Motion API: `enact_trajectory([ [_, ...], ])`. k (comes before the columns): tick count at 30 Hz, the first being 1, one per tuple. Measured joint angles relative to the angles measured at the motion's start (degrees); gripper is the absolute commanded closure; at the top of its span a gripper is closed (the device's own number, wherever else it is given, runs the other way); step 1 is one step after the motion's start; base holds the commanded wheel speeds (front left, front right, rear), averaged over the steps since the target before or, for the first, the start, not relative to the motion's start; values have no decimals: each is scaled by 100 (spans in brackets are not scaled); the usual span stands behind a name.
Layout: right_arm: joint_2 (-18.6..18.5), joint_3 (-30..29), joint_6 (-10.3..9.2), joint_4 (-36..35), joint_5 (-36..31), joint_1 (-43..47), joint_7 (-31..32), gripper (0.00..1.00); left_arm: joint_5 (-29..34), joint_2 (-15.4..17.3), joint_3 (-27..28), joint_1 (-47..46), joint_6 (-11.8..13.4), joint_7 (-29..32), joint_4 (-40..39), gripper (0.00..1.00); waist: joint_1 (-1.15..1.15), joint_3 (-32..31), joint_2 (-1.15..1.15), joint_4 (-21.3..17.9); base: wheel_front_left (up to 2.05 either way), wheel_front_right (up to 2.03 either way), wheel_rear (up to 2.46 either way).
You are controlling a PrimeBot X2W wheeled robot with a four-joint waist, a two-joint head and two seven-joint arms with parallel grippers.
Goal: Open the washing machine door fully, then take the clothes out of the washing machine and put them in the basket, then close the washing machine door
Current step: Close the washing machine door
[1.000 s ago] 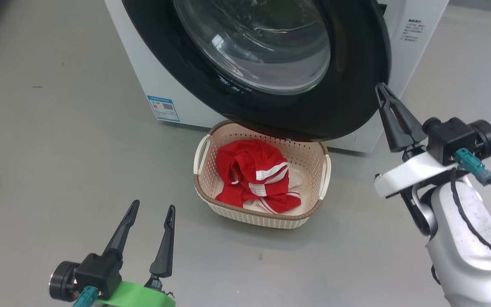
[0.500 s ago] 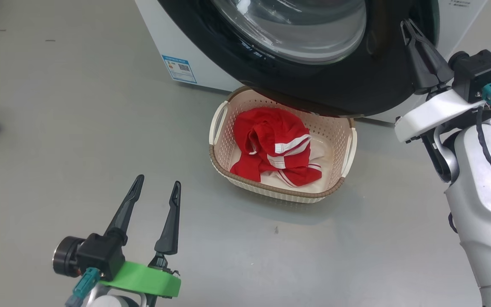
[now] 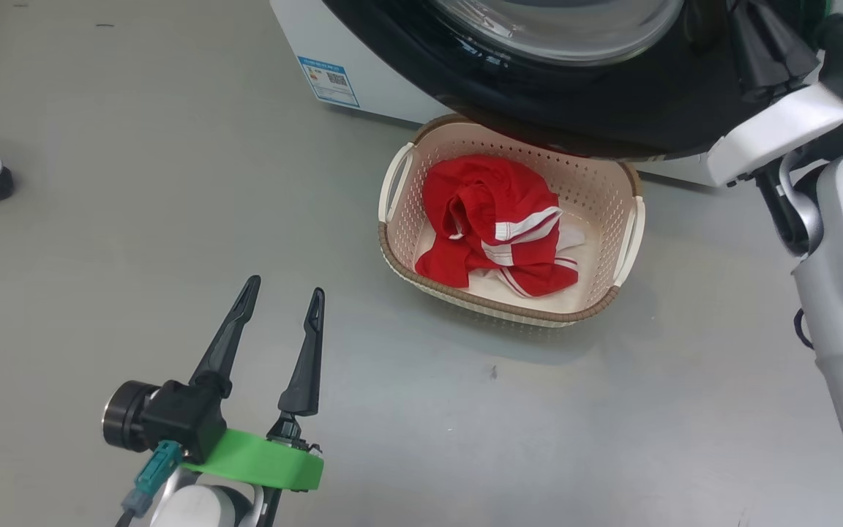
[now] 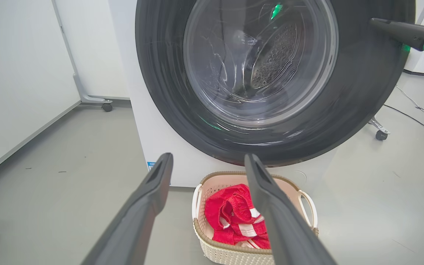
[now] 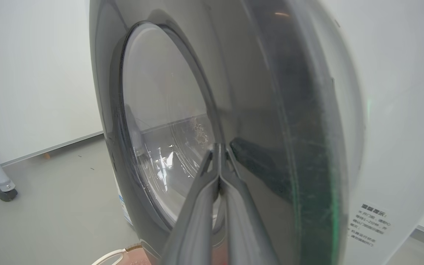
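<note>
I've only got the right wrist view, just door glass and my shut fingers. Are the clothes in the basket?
Observer: Yes, the red clothes lie bunched inside the basket.
Operator: Where does the basket sit?
Observer: On the floor, with its far end tucked under the door's lower rim.
Operator: And the left end effector?
Observer: The left end effector is open and empty, over the floor to the left of the basket.
</note>
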Motion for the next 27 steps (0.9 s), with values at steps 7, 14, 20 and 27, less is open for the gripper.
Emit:
enact_trajectory([
  [7,-205,-174,0,279,92,-500,76,100,-1,-25,-162,-167,-53,-5,24,0,0,202,0,138,0,0,0],
  [14,-423,-323,0,568,99,-935,115,100,-11,-40,-256,-277,-59,-8,149,0,0,345,0,356,0,0,0],
  [20,-593,-483,-1,823,109,-1251,126,100,-29,-51,-325,-371,-59,-8,171,0,0,440,0,536,0,0,0],
  [27,-658,-593,-10,1128,216,-1530,124,100,-53,-60,-314,-415,-58,-8,157,0,0,500,0,654,0,0,0],
])
